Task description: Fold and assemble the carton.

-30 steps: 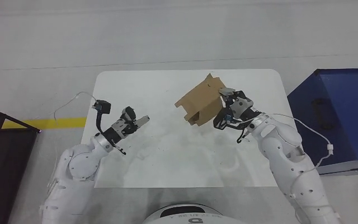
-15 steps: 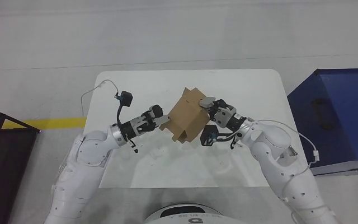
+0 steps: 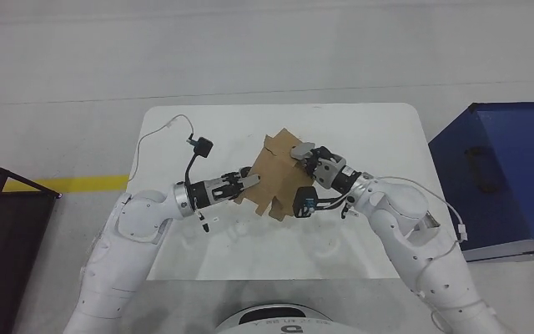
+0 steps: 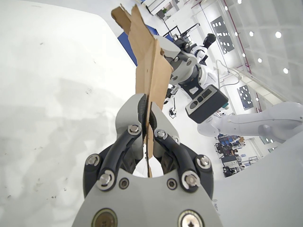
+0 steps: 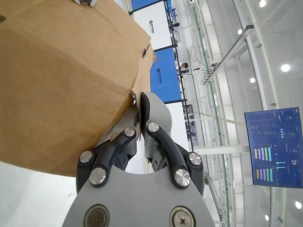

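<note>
Grey-fingered, our left claw (image 3: 248,180) is clamped on a thin flap edge of the one brown carton (image 3: 274,171). The carton hangs tilted over the middle of the white desk (image 3: 367,134), and we cannot tell whether its hidden underside touches. Our right claw (image 5: 139,103) pinches the opposite corner, one finger mostly hidden behind cardboard. Two claws, one carton.
</note>
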